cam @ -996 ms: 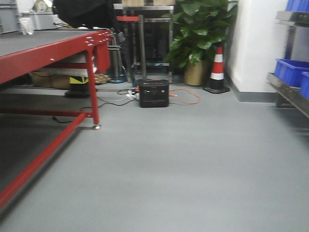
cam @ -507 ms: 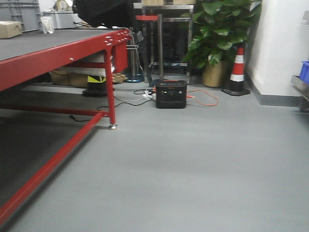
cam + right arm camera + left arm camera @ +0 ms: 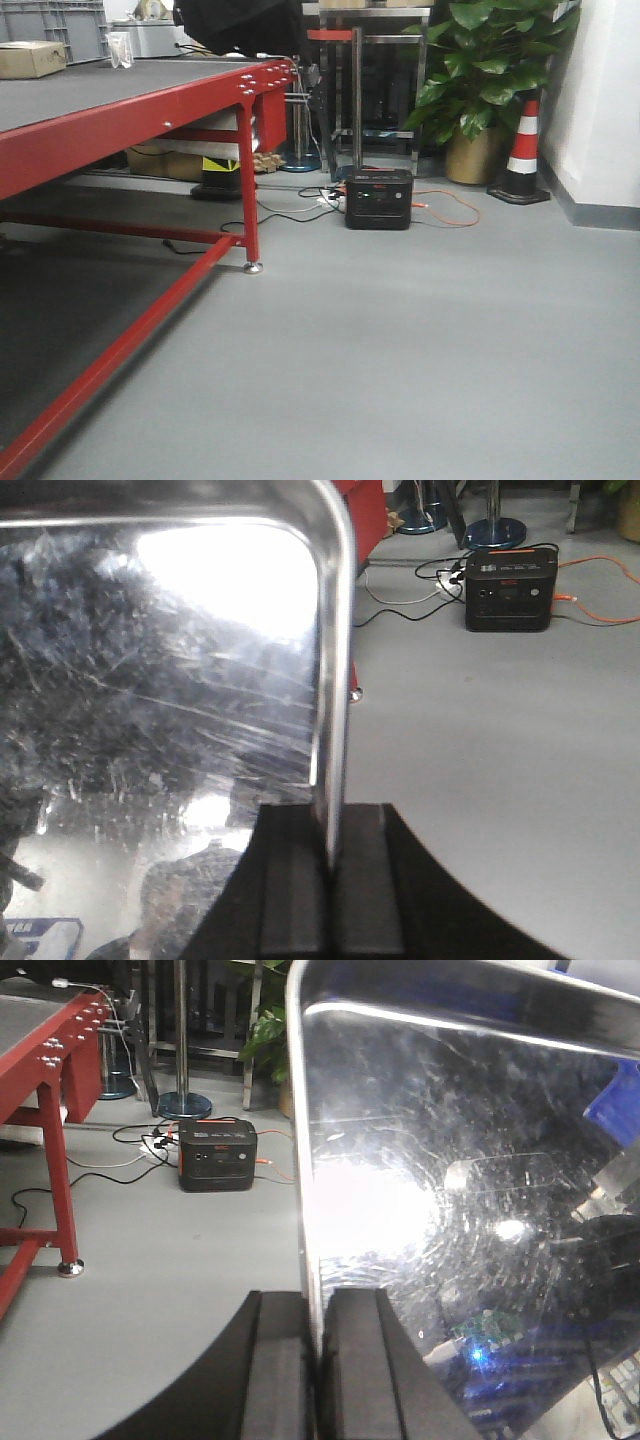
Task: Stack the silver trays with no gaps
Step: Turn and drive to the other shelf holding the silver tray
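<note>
L pincer (image 3: 318, 1332): clamped on left rim of silver tray (image 3: 450, 1190). Tray is up in the air above grey floor (image 3: 180, 1250). R pincer (image 3: 330, 855): clamped on right rim of silver tray (image 3: 150, 670). Same tray in both wrist views? Cannot tell. Front cam: red bench (image 3: 120, 105), black power box (image 3: 379, 198), plant (image 3: 490, 70), cone (image 3: 522, 150).

Grey floor (image 3: 420, 360), black power box (image 3: 379, 199), striped cone (image 3: 521, 150), red table (image 3: 100, 115)
</note>
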`<action>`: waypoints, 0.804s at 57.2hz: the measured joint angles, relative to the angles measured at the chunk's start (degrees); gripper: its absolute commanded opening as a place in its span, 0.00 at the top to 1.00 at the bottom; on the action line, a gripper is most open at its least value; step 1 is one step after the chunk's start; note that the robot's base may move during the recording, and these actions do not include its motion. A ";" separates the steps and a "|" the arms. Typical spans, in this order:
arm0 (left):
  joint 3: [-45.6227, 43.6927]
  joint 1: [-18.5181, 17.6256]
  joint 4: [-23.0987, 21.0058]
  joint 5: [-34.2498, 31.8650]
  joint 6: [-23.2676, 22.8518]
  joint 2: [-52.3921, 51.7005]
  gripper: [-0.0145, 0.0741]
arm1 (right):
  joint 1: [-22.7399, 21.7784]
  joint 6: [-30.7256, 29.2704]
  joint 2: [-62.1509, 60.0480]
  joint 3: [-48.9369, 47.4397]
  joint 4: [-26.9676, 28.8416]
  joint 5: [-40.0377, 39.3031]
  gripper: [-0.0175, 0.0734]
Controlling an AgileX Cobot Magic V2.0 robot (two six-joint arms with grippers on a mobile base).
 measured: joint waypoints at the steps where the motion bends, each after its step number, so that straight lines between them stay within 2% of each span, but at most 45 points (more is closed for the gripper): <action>1: 0.00 0.00 0.00 0.00 0.00 0.00 0.86 | 0.00 0.00 0.00 0.00 0.00 0.00 0.90; 46: 0.00 0.05 0.00 -0.11 0.00 0.00 0.86 | 0.00 0.00 0.00 0.00 0.00 -0.11 0.90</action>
